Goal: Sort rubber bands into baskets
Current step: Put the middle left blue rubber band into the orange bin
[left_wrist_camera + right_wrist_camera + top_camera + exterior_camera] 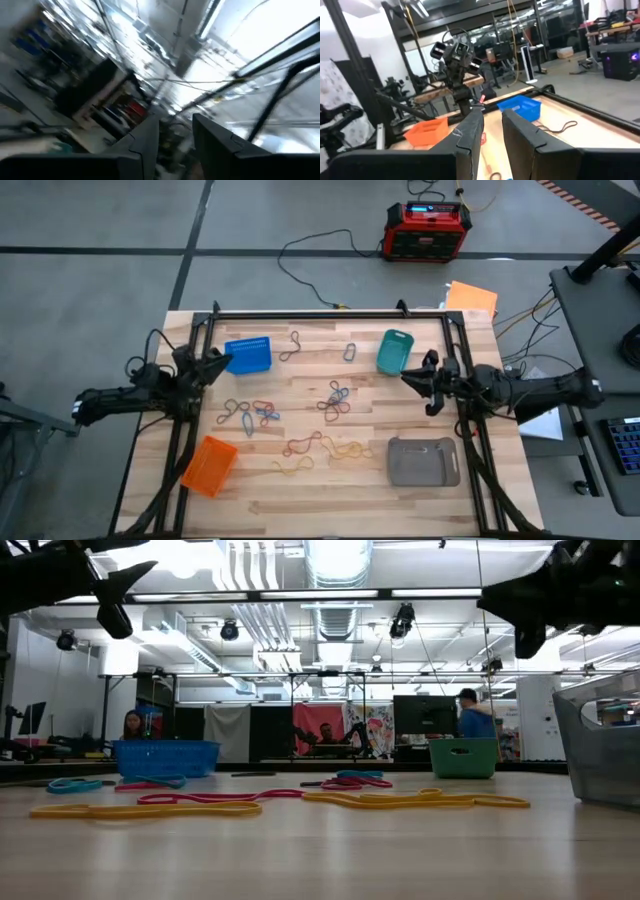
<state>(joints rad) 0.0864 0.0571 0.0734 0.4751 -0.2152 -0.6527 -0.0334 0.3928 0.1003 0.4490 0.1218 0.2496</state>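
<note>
While both arms hang raised at the table's sides, nothing is held.

Left gripper point(216, 363) sits beside the blue basket point(248, 355), fingers slightly apart and empty; right gripper point(415, 378) (narrow gap too, nothing in it) hovers just below the teal basket point(394, 351). Rubber bands point(290, 425) lie between them, orange basket point(209, 465) and grey basket point(423, 461) nearer the front edge.

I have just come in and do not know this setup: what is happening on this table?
Two robot arms are set to sort rubber bands into baskets. The bands all lie loose on the wooden table; none shows inside the blue basket, teal basket, orange basket or grey basket. The left pincer and right pincer hang above the table, holding nothing.
</note>
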